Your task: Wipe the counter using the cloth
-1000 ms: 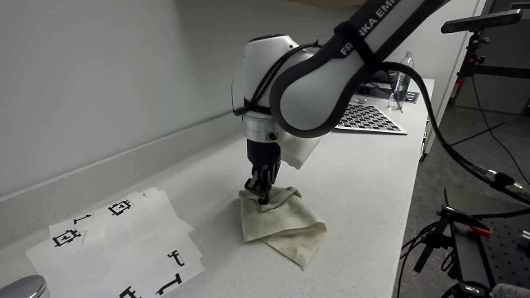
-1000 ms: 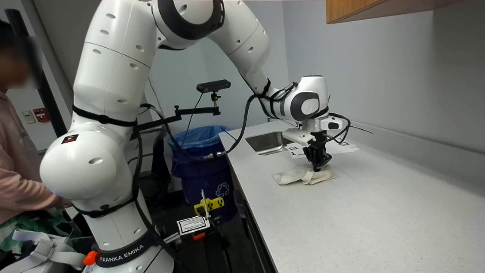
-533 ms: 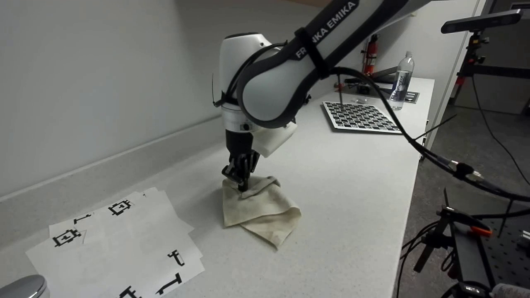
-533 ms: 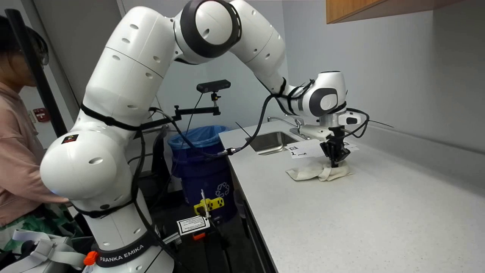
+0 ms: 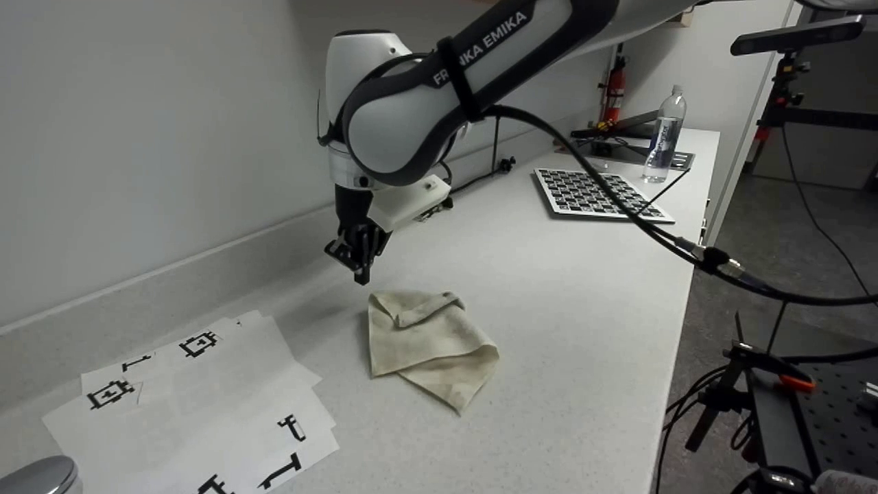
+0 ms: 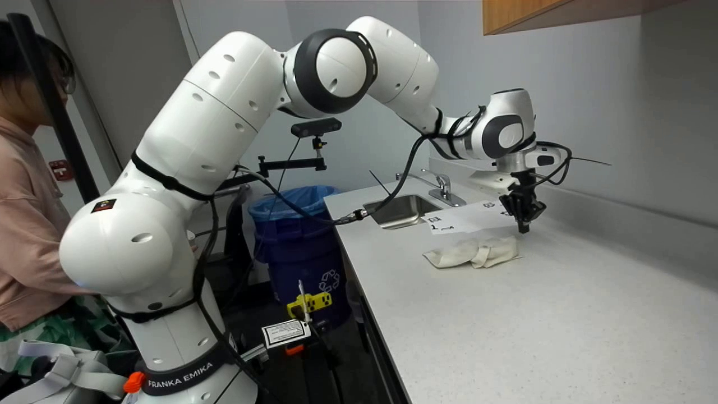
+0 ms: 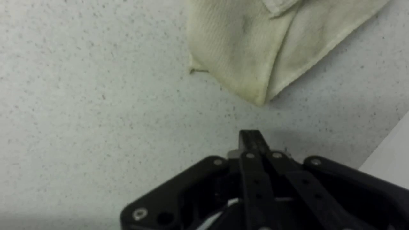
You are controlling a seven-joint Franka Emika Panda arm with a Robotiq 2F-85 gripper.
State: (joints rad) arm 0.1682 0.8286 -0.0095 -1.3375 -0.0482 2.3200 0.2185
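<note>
The beige cloth (image 5: 432, 343) lies folded and wrinkled on the white counter (image 5: 562, 329). Both exterior views show the gripper (image 5: 361, 278) raised over the counter on the wall side of the cloth, apart from it. In an exterior view, the dark fingertips (image 6: 523, 229) hang just past the end of the cloth (image 6: 471, 255). Seen from the wrist, the gripper (image 7: 251, 132) has its fingers pressed together with nothing between them. A corner of the cloth (image 7: 236, 48) points toward the fingertips, with bare speckled counter between them.
White paper sheets with black marks (image 5: 199, 405) lie close by on the counter. A checkered board (image 5: 597, 194) and a water bottle (image 5: 664, 137) stand farther along. A sink (image 6: 401, 212) with a faucet (image 6: 443, 191) is set in the counter; a wall backs it.
The cloth first slid with the gripper toward the wall and the papers. Since half a second ago it lies still, while the gripper has risen off it and moved farther toward the wall.
</note>
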